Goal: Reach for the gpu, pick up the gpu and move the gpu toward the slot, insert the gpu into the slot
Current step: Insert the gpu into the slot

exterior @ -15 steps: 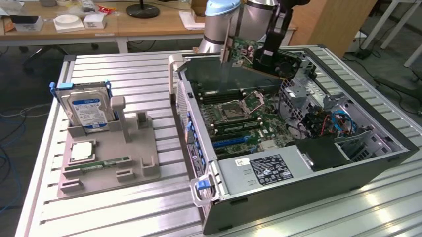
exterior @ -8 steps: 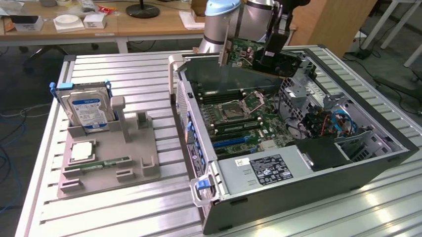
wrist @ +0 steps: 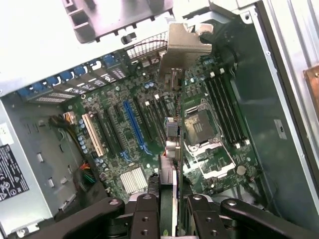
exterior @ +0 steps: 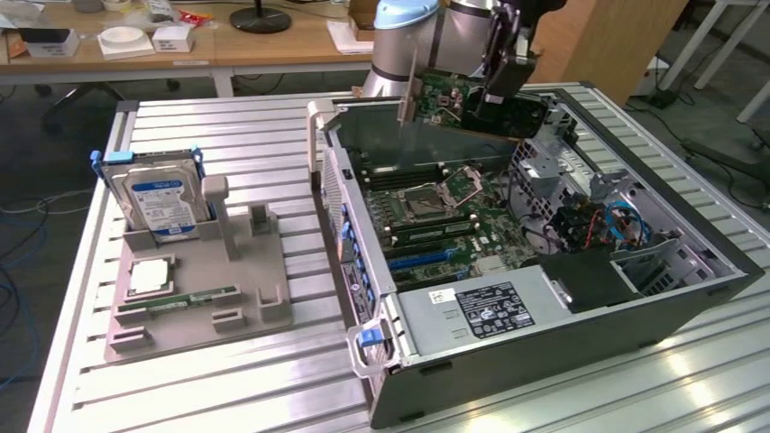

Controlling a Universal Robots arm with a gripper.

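A grey fixture (exterior: 229, 271) sits toward the slatted table's (exterior: 216, 388) edge on the exterior view's left. It holds an upright blue-labelled hard drive (exterior: 160, 200), a flat processor chip (exterior: 151, 275) and a green memory stick (exterior: 180, 299). Beside it lies an open computer case (exterior: 542, 361), its motherboard (exterior: 445, 225) and power supply (exterior: 481, 308) exposed.

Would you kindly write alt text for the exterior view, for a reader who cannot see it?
The gripper holds the gpu above the open case, over its motherboard. On the exterior view's left, a grey tray holds an upright hard drive.
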